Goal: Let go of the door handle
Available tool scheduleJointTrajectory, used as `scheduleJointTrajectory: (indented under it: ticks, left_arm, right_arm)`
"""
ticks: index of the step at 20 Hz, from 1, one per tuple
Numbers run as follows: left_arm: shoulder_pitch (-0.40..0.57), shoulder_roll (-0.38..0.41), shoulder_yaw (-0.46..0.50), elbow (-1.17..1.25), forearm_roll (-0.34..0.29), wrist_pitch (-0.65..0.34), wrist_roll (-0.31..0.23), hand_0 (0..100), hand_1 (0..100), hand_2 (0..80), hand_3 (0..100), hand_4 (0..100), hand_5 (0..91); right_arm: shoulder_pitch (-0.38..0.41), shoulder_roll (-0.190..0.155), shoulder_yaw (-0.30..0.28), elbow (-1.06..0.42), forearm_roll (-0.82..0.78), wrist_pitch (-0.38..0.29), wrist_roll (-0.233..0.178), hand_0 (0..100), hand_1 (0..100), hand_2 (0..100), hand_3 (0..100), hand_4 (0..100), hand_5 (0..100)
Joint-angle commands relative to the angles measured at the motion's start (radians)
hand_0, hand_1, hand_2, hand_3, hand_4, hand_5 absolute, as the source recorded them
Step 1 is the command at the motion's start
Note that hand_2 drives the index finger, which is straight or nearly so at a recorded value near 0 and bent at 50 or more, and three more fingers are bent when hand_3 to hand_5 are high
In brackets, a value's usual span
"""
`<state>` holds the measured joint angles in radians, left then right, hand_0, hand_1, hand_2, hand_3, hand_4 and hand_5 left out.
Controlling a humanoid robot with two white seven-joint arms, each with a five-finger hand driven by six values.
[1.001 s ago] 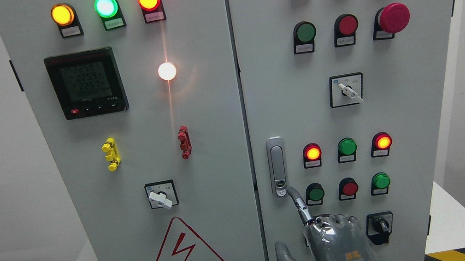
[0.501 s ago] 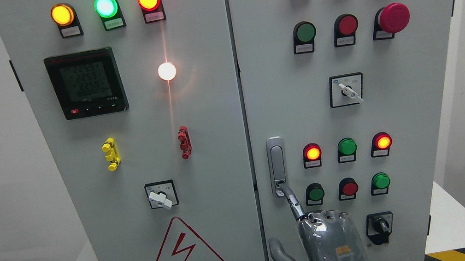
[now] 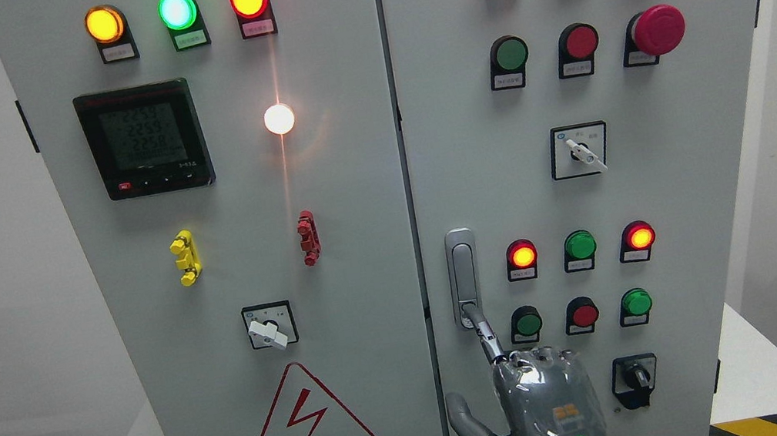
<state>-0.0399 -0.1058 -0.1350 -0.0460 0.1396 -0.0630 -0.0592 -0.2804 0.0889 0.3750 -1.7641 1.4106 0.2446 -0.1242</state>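
- Grey electrical cabinet (image 3: pixel 320 182) fills the background, indicator lights lit.
- Right robot hand (image 3: pixel 536 413) sits low, index fingertip (image 3: pixel 472 314) touching the door handle (image 3: pixel 464 278) just above; other fingers curled, grasping nothing.

A digital meter (image 3: pixel 144 139) sits at ten o'clock, a red mushroom button (image 3: pixel 657 29) at two, a hazard triangle (image 3: pixel 313 429) at seven.
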Motion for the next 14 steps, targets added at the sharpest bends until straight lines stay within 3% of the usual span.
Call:
scheduleJointTrajectory:
  ticks: [1, 14]
  left_arm:
    - [0.0, 0.0, 0.0, 0.0, 0.0, 0.0, -0.001, 12, 56, 0.0, 0, 0, 0.0]
    - [0.0, 0.0, 0.0, 0.0, 0.0, 0.0, -0.001, 12, 56, 0.0, 0, 0, 0.0]
  right_arm:
    - [-0.006, 0.003, 0.002, 0.034, 0.005, 0.024, -0.003, 44, 36, 0, 100, 100, 100]
    - [-0.011, 0.014, 0.027, 0.032, 0.013, 0.024, -0.003, 44, 36, 1, 100, 100, 100]
